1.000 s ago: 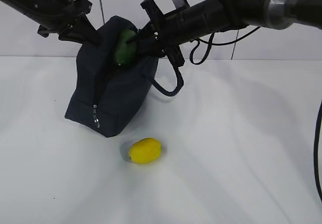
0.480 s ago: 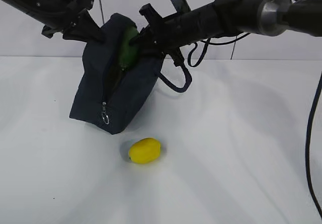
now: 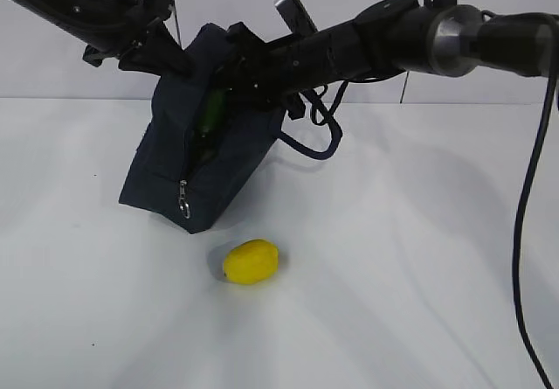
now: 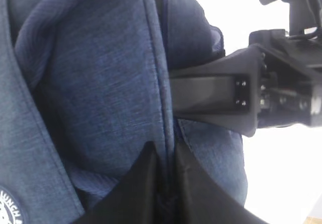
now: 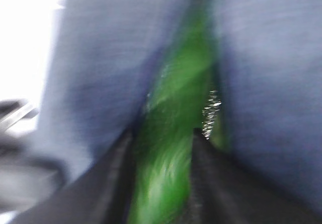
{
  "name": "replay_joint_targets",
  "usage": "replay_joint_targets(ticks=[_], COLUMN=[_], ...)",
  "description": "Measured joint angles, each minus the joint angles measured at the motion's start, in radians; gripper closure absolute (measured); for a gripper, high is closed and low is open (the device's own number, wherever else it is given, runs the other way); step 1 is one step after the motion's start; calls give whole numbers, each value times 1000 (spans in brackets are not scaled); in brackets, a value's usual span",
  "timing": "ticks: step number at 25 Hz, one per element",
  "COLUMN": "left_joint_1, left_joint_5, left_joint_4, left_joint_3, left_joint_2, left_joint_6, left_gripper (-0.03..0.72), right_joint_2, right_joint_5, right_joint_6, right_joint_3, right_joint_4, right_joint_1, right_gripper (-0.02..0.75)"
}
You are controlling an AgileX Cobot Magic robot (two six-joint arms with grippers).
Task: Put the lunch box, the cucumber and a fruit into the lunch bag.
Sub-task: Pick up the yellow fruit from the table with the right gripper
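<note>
The navy lunch bag (image 3: pixel 179 175) is tilted up on the table, its zipper slit open. My left gripper (image 3: pixel 175 64) is shut on the bag's top edge and holds it up; in the left wrist view its fingers (image 4: pixel 146 183) pinch a fold of blue fabric (image 4: pixel 95 83). My right gripper (image 3: pixel 229 87) is shut on the green cucumber (image 3: pixel 208 118), which sits partly inside the slit. In the right wrist view the cucumber (image 5: pixel 173 148) is blurred between the fingers. The yellow fruit (image 3: pixel 251 261) lies on the table in front of the bag. The lunch box is hidden.
One of the bag's loop handles (image 3: pixel 319 140) hangs under my right arm. The silver ring pull (image 3: pixel 184 207) hangs at the bag's near end. The table (image 3: pixel 410 267) is white and a pale wall stands behind it.
My right gripper has pushed the cucumber down and left, deeper into the bag's opening. The bag is still held tilted up, much as before. The fruit has not moved.
</note>
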Motion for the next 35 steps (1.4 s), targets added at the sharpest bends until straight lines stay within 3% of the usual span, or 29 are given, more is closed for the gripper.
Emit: replay_joint_targets(ticks=[5, 12, 23, 27, 31, 35], left_joint_1=[0, 0, 0, 0, 0, 0], left_joint_5=[-4, -7, -7, -7, -7, -9], left_joint_4=[10, 29, 62, 65, 66, 70], left_joint_3=[0, 0, 0, 0, 0, 0], left_joint_2=[0, 0, 0, 0, 0, 0], left_joint_6=[0, 1, 1, 1, 1, 1], left_gripper=[659, 659, 659, 659, 659, 659], right_joint_2=[3, 3, 3, 3, -31, -98], right_joint_5=[32, 143, 421, 442, 444, 456], right_joint_6=[-116, -254, -264, -249, -246, -240], right_joint_3=[0, -1, -1, -1, -7, -79], right_joint_4=[40, 124, 108, 106, 18, -270], right_joint_1=[0, 0, -61, -82, -87, -87], right_gripper=[463, 300, 284, 284, 291, 350])
